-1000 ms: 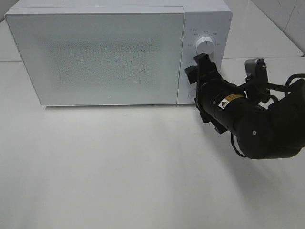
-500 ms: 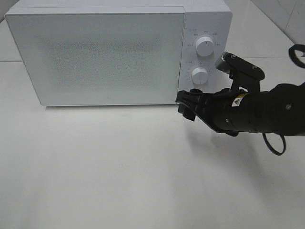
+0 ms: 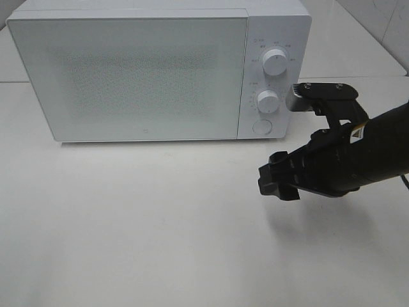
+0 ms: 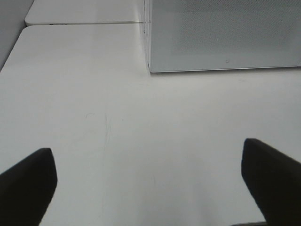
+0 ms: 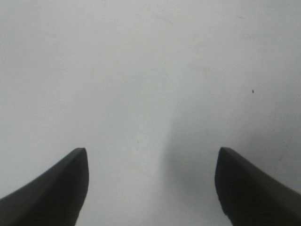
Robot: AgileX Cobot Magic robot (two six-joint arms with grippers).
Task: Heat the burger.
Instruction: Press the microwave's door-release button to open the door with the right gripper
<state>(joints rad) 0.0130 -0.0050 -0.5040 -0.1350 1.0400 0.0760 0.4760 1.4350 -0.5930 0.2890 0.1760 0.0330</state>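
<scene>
The burger is out of view. A white microwave stands at the back of the table with its door shut; its corner also shows in the left wrist view. My right gripper hovers over the bare table in front of the microwave's control panel, pointing left and down. In the right wrist view the right gripper is open and empty, with only white table beneath. My left gripper is open and empty, low over the table left of the microwave, and does not show in the exterior view.
The control panel has two white knobs and a round button below them. The white table spreads out in front of the microwave. A second table edge lies behind it.
My right gripper has drawn back from the microwave's knobs, swinging down and forward to hover over the table. The microwave door has stayed shut.
</scene>
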